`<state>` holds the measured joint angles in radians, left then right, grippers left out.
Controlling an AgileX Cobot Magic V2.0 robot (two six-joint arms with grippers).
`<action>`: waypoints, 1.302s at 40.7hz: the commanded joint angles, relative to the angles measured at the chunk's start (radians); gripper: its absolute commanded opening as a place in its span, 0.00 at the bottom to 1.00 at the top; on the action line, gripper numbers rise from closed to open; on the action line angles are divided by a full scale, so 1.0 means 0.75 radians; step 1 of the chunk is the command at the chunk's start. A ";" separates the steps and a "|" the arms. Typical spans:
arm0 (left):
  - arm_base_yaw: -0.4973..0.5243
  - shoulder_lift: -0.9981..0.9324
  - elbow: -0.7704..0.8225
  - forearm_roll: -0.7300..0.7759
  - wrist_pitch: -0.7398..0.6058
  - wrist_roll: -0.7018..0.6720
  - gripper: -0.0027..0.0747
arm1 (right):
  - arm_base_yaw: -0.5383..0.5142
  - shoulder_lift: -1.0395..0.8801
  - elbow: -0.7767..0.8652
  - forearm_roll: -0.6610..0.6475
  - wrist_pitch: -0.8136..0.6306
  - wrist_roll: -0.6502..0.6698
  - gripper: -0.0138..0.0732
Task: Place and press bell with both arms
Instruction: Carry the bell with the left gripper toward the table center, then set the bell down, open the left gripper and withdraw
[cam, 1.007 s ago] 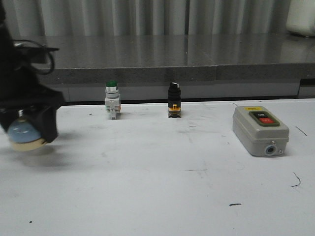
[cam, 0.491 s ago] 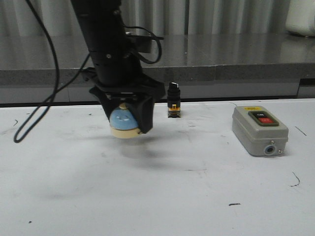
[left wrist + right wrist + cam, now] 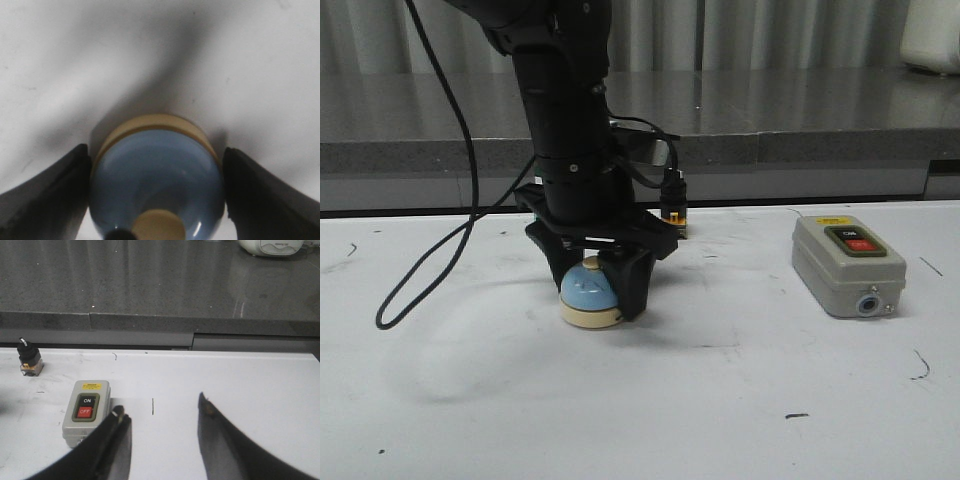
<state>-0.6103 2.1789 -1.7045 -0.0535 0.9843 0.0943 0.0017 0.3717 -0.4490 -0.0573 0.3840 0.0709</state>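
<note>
left pincer [image 3: 592,290] pinching bell [image 3: 590,297] by dome sides, knob left free for pressing | bell at, probably on, bench [image 3: 650,400] mid-left | right pincer [image 3: 160,412] spread, idle

"ON" in white on the black button and "OFF" in white on the red button of the grey rectangular switch box [image 3: 86,411], small yellow label above them with print too fine to read
</note>
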 commanded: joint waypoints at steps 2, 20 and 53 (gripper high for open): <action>-0.007 -0.081 -0.044 -0.007 -0.017 -0.003 0.73 | -0.011 0.019 -0.049 -0.003 -0.097 -0.002 0.56; 0.007 -0.086 -0.370 -0.006 0.354 -0.001 0.73 | -0.011 0.019 -0.049 -0.003 -0.097 -0.002 0.56; 0.255 -0.615 0.150 -0.003 0.276 -0.031 0.01 | -0.011 0.019 -0.049 -0.003 -0.097 -0.002 0.56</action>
<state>-0.4560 1.8672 -1.6826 -0.0480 1.2280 0.0920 0.0017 0.3721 -0.4490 -0.0573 0.3840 0.0709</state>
